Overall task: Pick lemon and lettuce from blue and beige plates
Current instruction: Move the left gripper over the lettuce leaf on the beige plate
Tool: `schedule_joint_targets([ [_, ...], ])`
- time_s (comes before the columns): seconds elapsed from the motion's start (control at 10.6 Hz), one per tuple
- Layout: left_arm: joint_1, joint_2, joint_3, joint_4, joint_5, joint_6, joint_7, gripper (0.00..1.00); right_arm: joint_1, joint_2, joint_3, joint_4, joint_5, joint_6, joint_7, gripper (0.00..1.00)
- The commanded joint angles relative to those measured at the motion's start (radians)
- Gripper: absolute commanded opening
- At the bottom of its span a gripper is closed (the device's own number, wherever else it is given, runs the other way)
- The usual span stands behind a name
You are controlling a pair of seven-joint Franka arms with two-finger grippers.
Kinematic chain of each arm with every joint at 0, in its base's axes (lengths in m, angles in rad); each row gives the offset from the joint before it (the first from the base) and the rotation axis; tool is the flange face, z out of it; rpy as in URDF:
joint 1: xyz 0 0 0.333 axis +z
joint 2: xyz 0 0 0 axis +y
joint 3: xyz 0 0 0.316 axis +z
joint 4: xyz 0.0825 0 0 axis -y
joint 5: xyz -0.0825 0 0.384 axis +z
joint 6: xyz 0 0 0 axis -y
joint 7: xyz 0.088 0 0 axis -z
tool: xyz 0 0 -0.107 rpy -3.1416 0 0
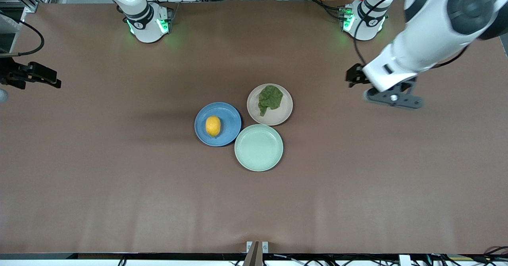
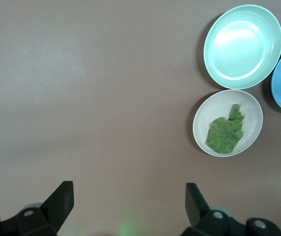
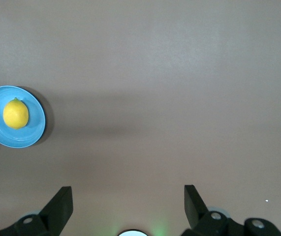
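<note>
Evidently nothing is grasped: lemon [image 1: 213,126] on the blue plate [image 1: 228,117], lettuce [image 1: 270,98] on the beige plate [image 1: 283,113], mid-worktop; left tool [image 1: 391,99] and right tool [image 1: 29,75] hover wide open, empty, near opposite worktop ends.

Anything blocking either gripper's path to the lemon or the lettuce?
Nothing visible. The left gripper, open, hangs over bare table toward its arm's end; only tabletop lies between it and the lettuce on the beige plate. The right gripper, open, likewise has bare table up to the lemon on the blue plate.
</note>
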Motion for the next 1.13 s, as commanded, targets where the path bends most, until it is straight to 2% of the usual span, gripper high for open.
schedule_joint_targets([
  [0.0,-0.082,0.05,-0.001,0.0,-0.015,0.05,-0.122,1.0,-0.016,-0.003,0.007,-0.002,-0.006,-0.009,0.003,1.0],
  [0.47,-0.24,0.194,-0.012,0.003,0.004,0.172,-0.376,1.0,-0.011,0.011,0.007,-0.01,0.005,-0.006,-0.029,1.0],
  [1.03,-0.327,0.332,-0.016,-0.019,0.001,0.356,-0.413,1.0,0.018,0.085,0.012,-0.062,0.065,0.081,-0.015,1.0],
])
